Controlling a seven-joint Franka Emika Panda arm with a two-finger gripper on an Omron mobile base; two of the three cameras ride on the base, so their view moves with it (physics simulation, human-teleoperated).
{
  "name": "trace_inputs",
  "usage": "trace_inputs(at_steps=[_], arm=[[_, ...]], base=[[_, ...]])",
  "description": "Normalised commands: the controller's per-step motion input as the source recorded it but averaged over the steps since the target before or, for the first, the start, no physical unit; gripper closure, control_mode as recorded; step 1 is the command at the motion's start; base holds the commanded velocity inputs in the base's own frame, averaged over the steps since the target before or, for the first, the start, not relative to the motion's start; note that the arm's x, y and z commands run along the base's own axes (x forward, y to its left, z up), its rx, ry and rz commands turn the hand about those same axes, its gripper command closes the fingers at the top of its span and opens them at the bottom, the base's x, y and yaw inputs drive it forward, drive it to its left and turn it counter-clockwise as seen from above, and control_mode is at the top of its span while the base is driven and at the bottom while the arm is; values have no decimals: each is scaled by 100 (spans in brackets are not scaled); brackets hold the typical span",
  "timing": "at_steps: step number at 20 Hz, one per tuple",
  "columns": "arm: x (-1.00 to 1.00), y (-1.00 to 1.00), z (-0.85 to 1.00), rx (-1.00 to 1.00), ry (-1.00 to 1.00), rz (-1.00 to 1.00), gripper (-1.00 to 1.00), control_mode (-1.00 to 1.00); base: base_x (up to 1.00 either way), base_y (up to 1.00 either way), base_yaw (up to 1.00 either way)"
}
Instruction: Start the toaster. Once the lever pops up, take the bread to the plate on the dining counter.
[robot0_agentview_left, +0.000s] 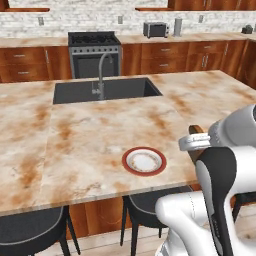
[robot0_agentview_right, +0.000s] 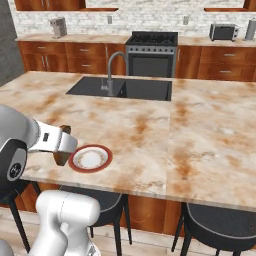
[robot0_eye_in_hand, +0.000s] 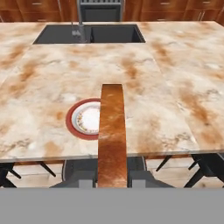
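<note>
1. Desk (robot0_agentview_left: 90, 135): the big marbled island fills the foreground, with a sink (robot0_agentview_left: 107, 90) and faucet (robot0_agentview_left: 101, 75) toward its far side. The near part is bare stone apart from one plate.
2. Arm: its white forearm reaches over the near edge of the desk, just to the right of the plate.
3. Toaster (robot0_agentview_left: 156, 29): it sits on the back counter by the wall, well apart from everything here, so the toasting step looks finished.
4. Plate (robot0_eye_in_hand: 85, 119): red-rimmed, bare, near the desk's front edge. In the hand view it lies left of the gripper's line, partly hidden behind the bread.
5. Gripper (robot0_eye_in_hand: 112, 177): closed on the bread, one finger tip on each side of the slice's lower end.
6. Bread (robot0_eye_in_hand: 112, 131): held edge-on and upright, above the front edge of the desk, not yet over the plate.
7. Risks, as I judge them:
   - Letting go now would probably drop the slice on stone or off the edge, since it hangs right of the plate.
   - Released upright, it may topple and land half off the rim.
   - Coming down too low could knock the plate.
</note>
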Motion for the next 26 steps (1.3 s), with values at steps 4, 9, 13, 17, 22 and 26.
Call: trace_inputs(at_steps=[4,9,13,17,22,26], arm=[[58,3,-48,0,4,23,100,-100],[65,2,-57,1,5,33,100,-100],[68,6,-60,0,0,19,100,-100],[68,3,-42,1,2,11,100,-100],[63,5,-33,1,10,7,100,-100],[54,0,-30,2,16,3,100,-100]], base=[[0,0,0],[0,0,0],[0,0,0],[0,0,0],[0,0,0],[0,0,0]])
